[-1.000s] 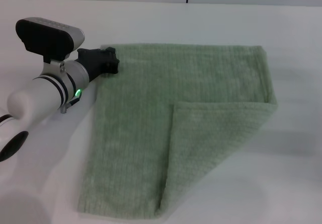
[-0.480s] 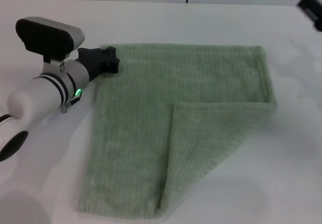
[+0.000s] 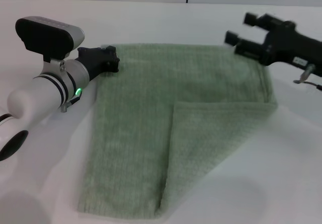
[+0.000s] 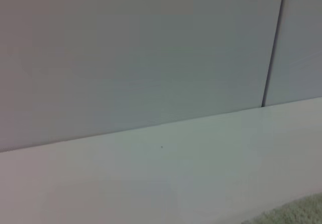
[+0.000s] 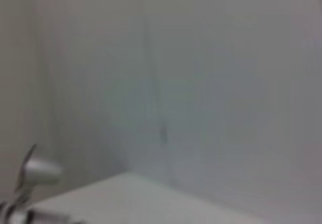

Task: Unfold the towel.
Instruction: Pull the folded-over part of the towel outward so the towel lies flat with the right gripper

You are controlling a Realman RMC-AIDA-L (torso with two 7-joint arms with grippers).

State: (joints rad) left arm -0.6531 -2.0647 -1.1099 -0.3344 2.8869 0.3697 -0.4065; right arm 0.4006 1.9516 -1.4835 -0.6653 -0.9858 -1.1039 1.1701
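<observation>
The towel [image 3: 151, 128] lies mostly flat on the counter [image 3: 282, 173] with its near-right corner folded over, so that flap remains to open; my left gripper [image 3: 103, 60] pins its far-left corner, grip unclear, my right gripper [image 3: 240, 34] hovers open above its far-right corner.

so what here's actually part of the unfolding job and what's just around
Part of the job:
- towel, pale green, one corner folded over
- left gripper, at the towel's far left corner
- right gripper, open, above the far right corner

Just around:
- white table
- grey wall panels
</observation>
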